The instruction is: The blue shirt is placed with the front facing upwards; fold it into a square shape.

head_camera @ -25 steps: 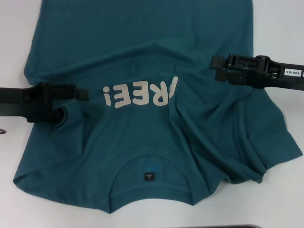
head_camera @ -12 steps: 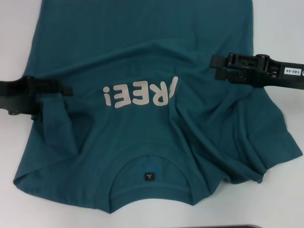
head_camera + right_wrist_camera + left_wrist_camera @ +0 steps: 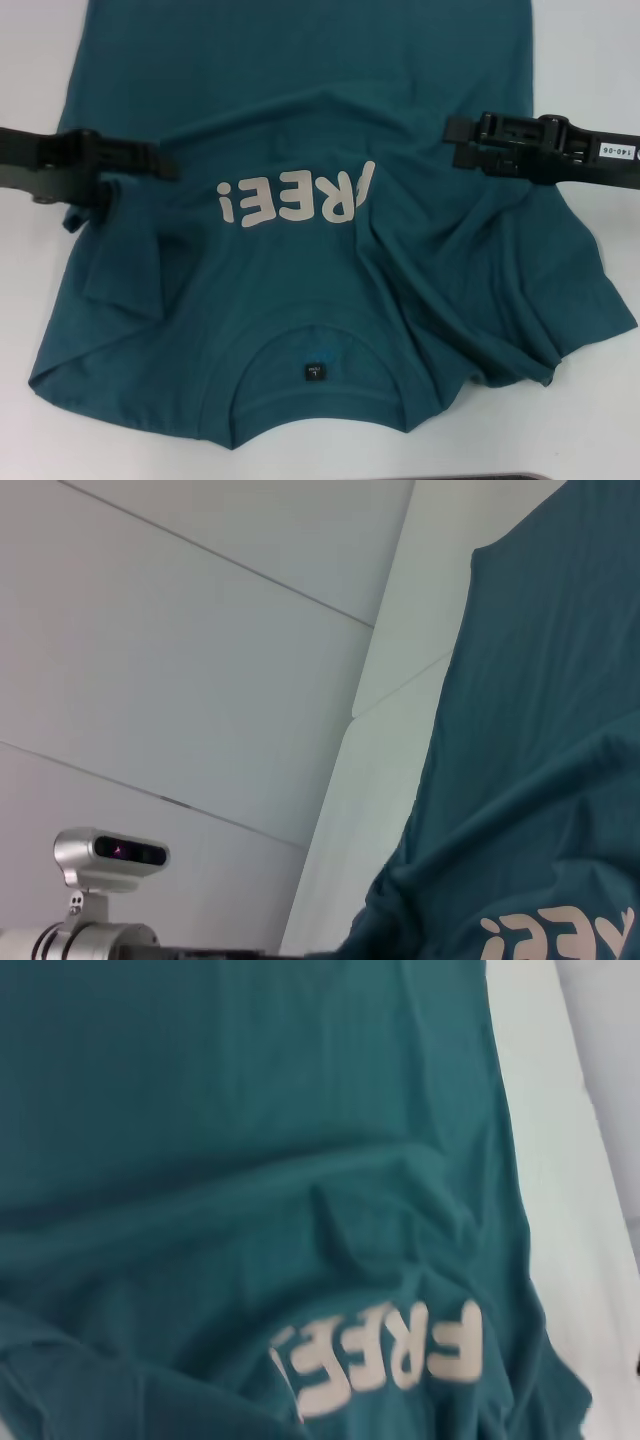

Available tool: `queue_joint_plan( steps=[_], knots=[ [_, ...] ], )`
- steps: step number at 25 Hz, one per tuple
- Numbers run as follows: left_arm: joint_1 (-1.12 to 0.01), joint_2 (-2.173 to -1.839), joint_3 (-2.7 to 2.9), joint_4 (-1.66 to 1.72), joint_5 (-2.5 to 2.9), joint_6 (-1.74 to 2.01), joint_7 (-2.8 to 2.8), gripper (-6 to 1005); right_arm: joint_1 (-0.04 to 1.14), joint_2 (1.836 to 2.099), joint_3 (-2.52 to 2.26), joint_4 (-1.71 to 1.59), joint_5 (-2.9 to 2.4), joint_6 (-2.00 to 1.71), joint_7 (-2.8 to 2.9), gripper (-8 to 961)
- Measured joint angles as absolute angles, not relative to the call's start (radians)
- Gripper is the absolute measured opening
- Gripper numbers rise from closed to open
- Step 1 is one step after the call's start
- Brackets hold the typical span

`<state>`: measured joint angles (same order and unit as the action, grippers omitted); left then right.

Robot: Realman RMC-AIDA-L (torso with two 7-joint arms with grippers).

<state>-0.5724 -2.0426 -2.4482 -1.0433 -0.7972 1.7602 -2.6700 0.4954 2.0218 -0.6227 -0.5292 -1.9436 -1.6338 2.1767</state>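
Observation:
The blue shirt (image 3: 300, 290) lies front up on the white table, with its collar (image 3: 315, 345) and dark neck label (image 3: 314, 373) nearest me. The off-white letters (image 3: 295, 197) read upside down, and a fold from the right side covers the first one. My left gripper (image 3: 160, 165) is over the shirt's left side, shut on the left sleeve fabric, which drapes below it. My right gripper (image 3: 455, 142) hovers open above the folded-in right side. The shirt (image 3: 250, 1160) fills the left wrist view and shows in the right wrist view (image 3: 540, 780).
Bare white table (image 3: 590, 60) lies to both sides of the shirt. A dark edge (image 3: 500, 477) shows at the near table border. The right wrist view shows a wall and my left wrist camera (image 3: 110, 855).
My left gripper drew back to the left, then moved away from me and a little inward, pulling the left sleeve fabric with it. The right gripper has not moved.

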Motion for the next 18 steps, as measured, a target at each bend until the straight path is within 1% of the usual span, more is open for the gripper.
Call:
queue_joint_plan(
  steps=[13, 18],
  knots=[
    [-0.614, -2.091, -2.347, -1.033, -0.781, 1.736, -2.672, 842, 0.495, 2.022, -0.624, -0.529, -1.944, -1.632, 2.177, 885],
    [-0.624, -2.098, -2.327, -1.01, -0.719, 1.692, -2.683, 842, 0.494, 2.022, -0.623, -0.529, -1.943, -1.631, 2.177, 885]
  ],
)
